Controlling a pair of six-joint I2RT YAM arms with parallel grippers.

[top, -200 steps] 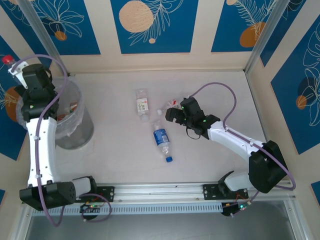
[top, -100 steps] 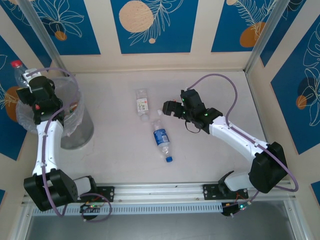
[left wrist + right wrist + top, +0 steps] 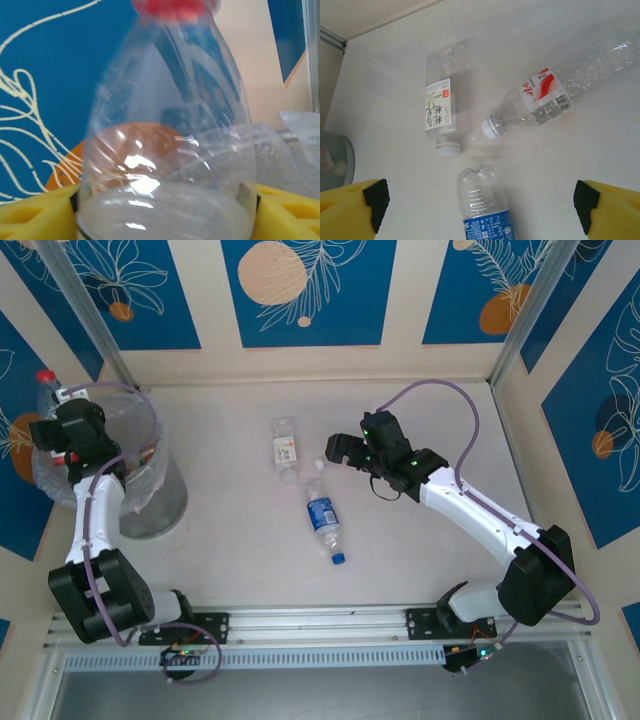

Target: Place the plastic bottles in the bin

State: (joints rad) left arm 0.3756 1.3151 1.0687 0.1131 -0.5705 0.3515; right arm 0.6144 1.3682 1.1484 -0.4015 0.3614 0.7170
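A clear plastic bottle [image 3: 165, 125] with a red cap stands cap-up between the yellow fingers of my left gripper [image 3: 167, 205], its sides against both of them. From above, that bottle [image 3: 45, 390] and left gripper [image 3: 62, 428] are at the far left rim of the bin [image 3: 155, 502], a round bag-lined tub. My right gripper [image 3: 335, 450] hangs open over three bottles lying on the table. They are a white-labelled one [image 3: 441, 107], a red-labelled one [image 3: 545, 95] with a white cap, and a blue-labelled one [image 3: 485, 210] lying well below the right gripper's [image 3: 479, 200] fingers, untouched.
Bottles lie inside the bin's crinkly bag [image 3: 140, 455]. Blue patterned walls [image 3: 300, 290] close the table at the back and both sides. A metal rail [image 3: 320, 620] runs along the near edge. Bare table [image 3: 230, 540] lies between the bin and the loose bottles.
My left arm has swung the red-capped bottle down and back to the bin's left rim. The right gripper has drifted up over the lying bottles.
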